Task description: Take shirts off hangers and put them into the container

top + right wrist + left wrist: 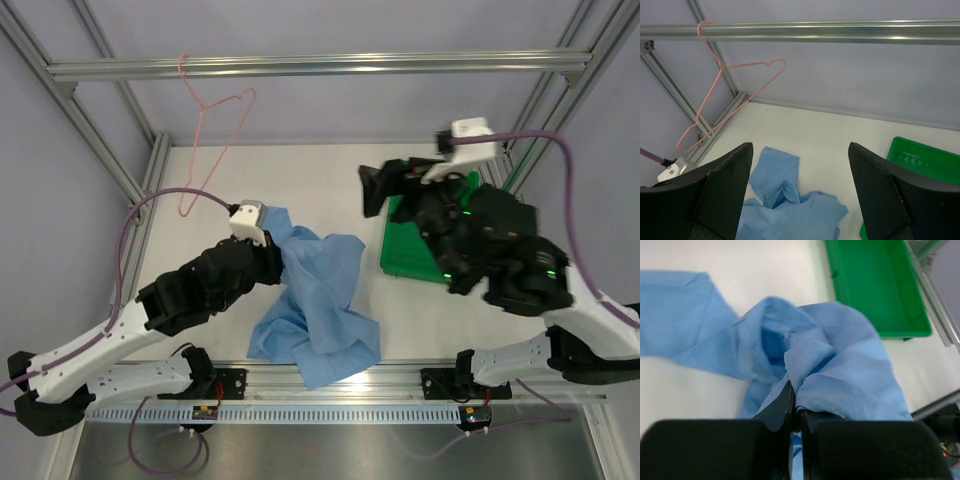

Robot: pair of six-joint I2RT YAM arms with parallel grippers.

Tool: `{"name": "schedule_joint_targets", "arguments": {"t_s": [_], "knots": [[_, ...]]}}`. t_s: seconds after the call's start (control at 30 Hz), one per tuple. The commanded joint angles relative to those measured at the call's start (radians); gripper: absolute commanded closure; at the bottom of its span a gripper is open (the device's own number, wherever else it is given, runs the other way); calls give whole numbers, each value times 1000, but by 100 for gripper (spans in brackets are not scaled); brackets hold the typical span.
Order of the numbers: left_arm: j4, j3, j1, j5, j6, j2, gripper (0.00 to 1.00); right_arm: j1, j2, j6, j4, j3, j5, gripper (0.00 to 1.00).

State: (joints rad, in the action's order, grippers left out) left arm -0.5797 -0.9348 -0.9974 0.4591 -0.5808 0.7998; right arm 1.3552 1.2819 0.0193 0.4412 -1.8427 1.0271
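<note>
The tabletop (300, 170) is carrying everything except the hanger. The shirt (320, 300) is lying in a crumpled blue heap by the middle of the near edge, with part of it spilling over that edge. It is off the hanger and close beside the tray (405, 255), which is sitting toward the right edge. The tray floor is looking bare in my left wrist view, though my right arm is covering part of it from above. The pink hanger (740, 64) is hanging stripped on the rail (400, 63) over the far left corner.

My left fingers (787, 405) are clenching a fold at the heap's upper left. My right fingers (730, 190) are spread wide, grasping nothing, and hovering high above the tray.

I am judging the unhanging step done, and I am now working on getting the shirt into the tray. The next move is asking me to lift the pinched fold and carry it rightward. Because the cloth is bigger than the tray, I am expecting sleeves to trail over the rim. My free right fingers could be gathering the loose end.
</note>
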Motion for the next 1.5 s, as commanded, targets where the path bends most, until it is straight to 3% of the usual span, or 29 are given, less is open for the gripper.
{"name": "schedule_joint_targets", "arguments": {"t_s": [0.0, 0.1, 0.17, 0.3, 0.47, 0.73, 0.97, 1.47], "knots": [[26, -217, -97, -1, 91, 90, 100, 2, -161, -232, 343, -44, -30, 13], [-52, -402, -139, 25, 118, 208, 100, -1, -277, -364, 427, 29, -166, 6], [-74, -440, -173, 87, 99, 240, 100, 1, -314, -425, 504, 115, -206, 4], [-26, -298, -152, 170, -3, 184, 100, 1, -423, -564, 513, 276, -306, 5], [-22, -254, -76, 130, 2, 187, 100, 1, -506, -619, 421, 496, -432, 4], [-87, -369, -61, 116, 53, 263, 100, 2, -447, -599, 291, 670, -561, 1], [-146, -518, -61, 84, 99, 332, 100, 1, -379, -469, 142, 760, -642, 0], [-131, -587, -61, -99, 104, 365, 100, 1, -135, -294, 10, 694, -403, 0]]}}
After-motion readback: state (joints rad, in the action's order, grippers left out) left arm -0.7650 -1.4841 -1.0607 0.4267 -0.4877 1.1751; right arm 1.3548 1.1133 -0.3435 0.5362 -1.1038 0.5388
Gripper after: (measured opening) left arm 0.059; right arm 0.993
